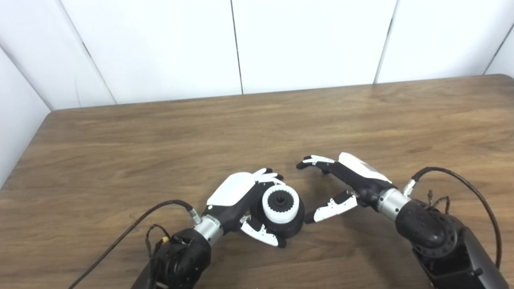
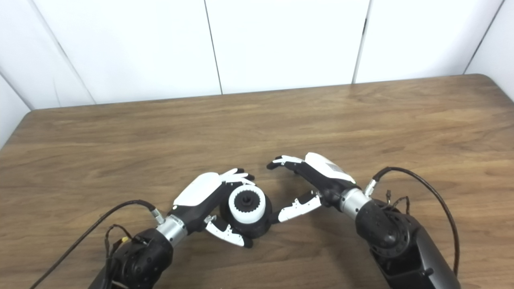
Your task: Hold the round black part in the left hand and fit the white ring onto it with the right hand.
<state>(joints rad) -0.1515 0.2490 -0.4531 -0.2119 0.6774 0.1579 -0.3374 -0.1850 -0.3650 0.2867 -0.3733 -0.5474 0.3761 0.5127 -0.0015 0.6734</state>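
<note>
Left hand (image 1: 241, 200) near front edge, fingers and thumb wrapped round round black part (image 1: 287, 226), resting on wooden table (image 1: 160, 144). White ring (image 1: 280, 203) seated on top of part. Right hand (image 1: 345, 180) just beside, spread wide, holding nothing. Beyond: bare wood, white panelled wall (image 1: 305, 40). Right eye view shows table's far right corner; left eye view shows more of left edge.

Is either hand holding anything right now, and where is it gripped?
The left hand holds the round black part by its sides, white ring already seated on top. The right hand is open, holding nothing.
</note>
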